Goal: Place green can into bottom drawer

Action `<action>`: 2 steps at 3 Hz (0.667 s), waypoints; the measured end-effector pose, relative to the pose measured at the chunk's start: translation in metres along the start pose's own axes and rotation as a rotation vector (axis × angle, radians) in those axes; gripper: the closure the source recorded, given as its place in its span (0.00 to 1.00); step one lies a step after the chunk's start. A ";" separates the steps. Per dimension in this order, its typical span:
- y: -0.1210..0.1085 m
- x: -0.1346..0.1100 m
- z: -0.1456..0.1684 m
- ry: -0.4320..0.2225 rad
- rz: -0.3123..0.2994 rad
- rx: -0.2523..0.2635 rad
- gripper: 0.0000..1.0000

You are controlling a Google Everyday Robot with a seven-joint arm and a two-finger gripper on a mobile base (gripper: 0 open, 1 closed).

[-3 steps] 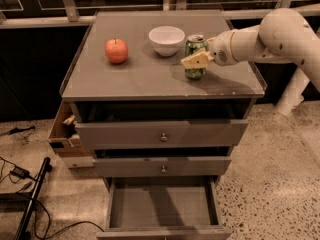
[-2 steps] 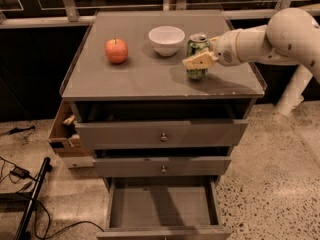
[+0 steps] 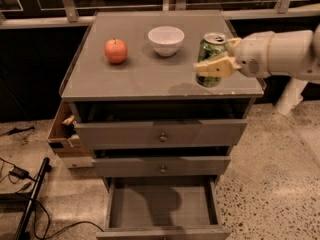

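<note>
Cream two-finger tool [image 3: 213, 58] closing on the small green, silver-topped drink can [image 3: 209, 50]: grasp made, drop pending.

The tool is reaching in from the right edge of the flat grey counter [image 3: 150, 76] and gripping the can near the front-right corner; I cannot tell whether the can is clearing the surface. The wide grey bottom drawer [image 3: 150, 206] is standing pulled out below, so carrying down and releasing are remaining. The round red apple [image 3: 115, 50] and white bowl [image 3: 166, 39] are sitting nearer the back edge.
</note>
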State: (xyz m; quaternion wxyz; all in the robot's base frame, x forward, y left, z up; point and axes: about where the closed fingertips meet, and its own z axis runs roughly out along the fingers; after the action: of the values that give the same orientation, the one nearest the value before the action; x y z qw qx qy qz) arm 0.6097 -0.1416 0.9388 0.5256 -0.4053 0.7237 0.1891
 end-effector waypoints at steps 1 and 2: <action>-0.004 0.012 -0.018 0.012 0.019 0.028 1.00; -0.004 0.012 -0.019 0.012 0.019 0.027 1.00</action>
State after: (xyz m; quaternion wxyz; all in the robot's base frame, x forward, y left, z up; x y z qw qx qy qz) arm 0.6003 -0.1616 0.9356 0.5250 -0.3922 0.7331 0.1818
